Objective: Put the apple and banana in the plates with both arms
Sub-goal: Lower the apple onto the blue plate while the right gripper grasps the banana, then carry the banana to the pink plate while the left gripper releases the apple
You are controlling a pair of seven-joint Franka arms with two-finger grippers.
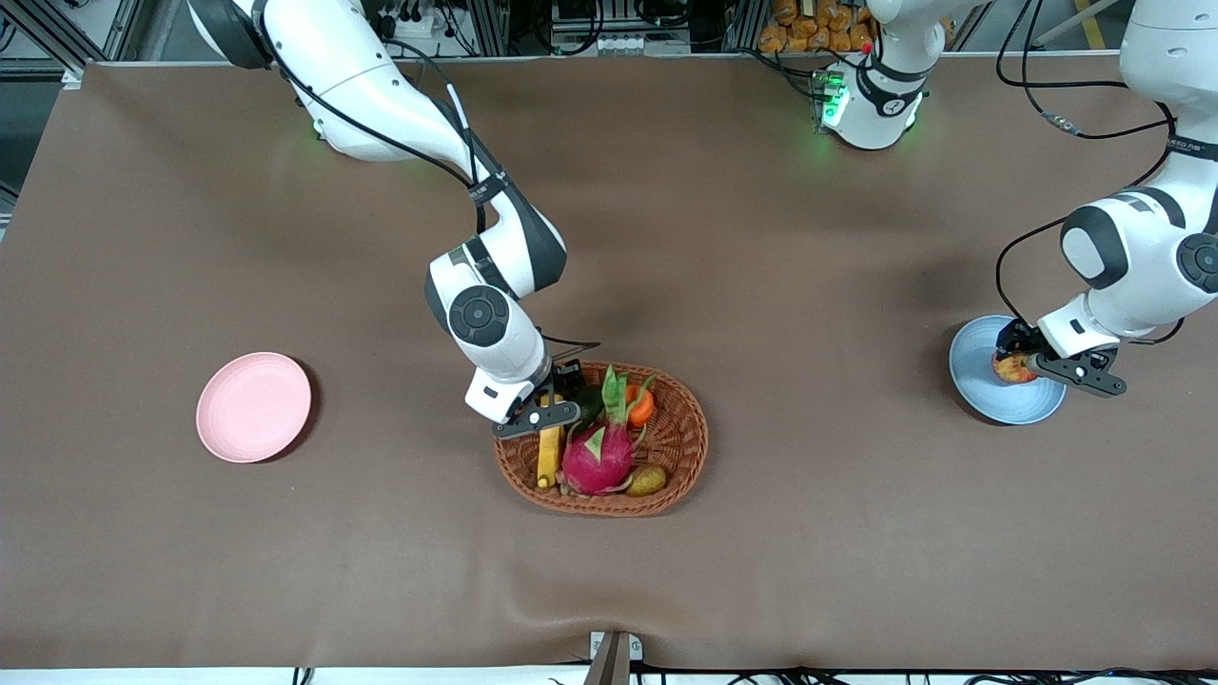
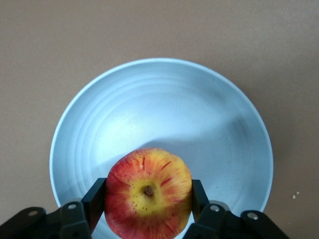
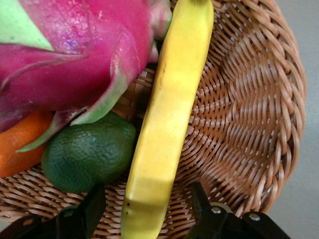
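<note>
The red and yellow apple [image 1: 1014,367] sits between the fingers of my left gripper [image 1: 1020,367], which is shut on it over the light blue plate [image 1: 999,401] at the left arm's end of the table. In the left wrist view the apple [image 2: 148,194] fills the gripper [image 2: 148,200], low over the plate [image 2: 164,109]. My right gripper [image 1: 547,411] is open and down in the wicker basket [image 1: 680,447], astride one end of the yellow banana [image 1: 549,455], with gaps on both sides of the banana [image 3: 172,109]. The pink plate [image 1: 253,406] lies empty toward the right arm's end.
The basket [image 3: 249,124] also holds a pink dragon fruit [image 1: 598,459] beside the banana, a green fruit [image 3: 87,157], a small orange fruit [image 1: 641,406] and a brownish pear-like fruit [image 1: 647,479]. Brown cloth covers the table.
</note>
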